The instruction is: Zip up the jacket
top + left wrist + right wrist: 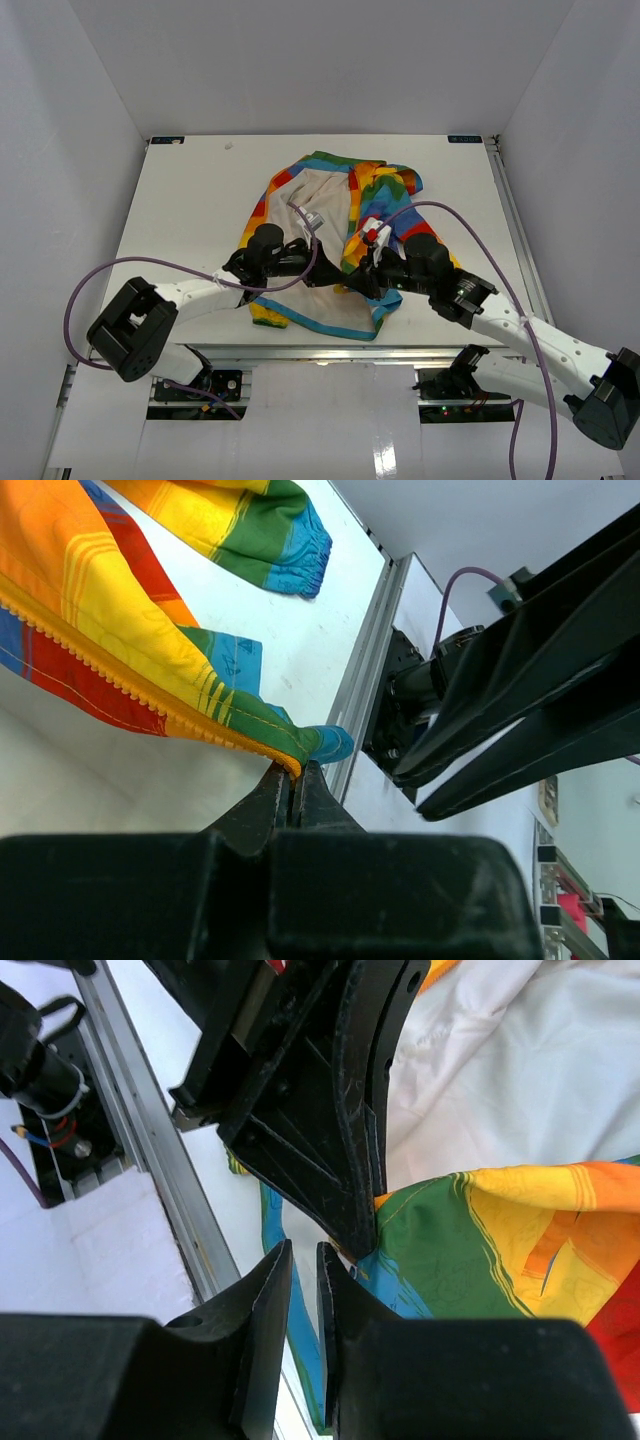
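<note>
**A:** Where is the jacket [322,195]?

**B:** On the table [190,200], spread open with the cream lining up. It lies between the two arms, with its hem towards the near edge.

**A:** And the left jaws?

**B:** They are pinched tight on the bottom end of one front edge. That is the spot where the orange zipper [200,730] runs out at the light-blue hem [335,742]. The fabric is lifted well off the table there, and the teeth run away from the grip in a fairly straight line.

**A:** The right jaws?

**B:** Only a narrow gap shows, and nothing sits in it. They hover just beside the left tips, over the hem corner, touching no cloth that I can see.

**A:** So which step is this?

**B:** The start, I'd say. The two zipper ends have to meet at the hem before anything can be pulled. One side is held and the other lies loose. No teeth are joined anywhere in view.

**A:** What does the next move call for?

**B:** The right jaws need to spread a little, then take the other front edge low down by its zipper end. Then they carry it over to the left grip so the ends line up. The left must hold firm so the hem doesn't slide.

**A:** And the slider?

**B:** I can't make it out in any view, so it has to be found first.
</note>
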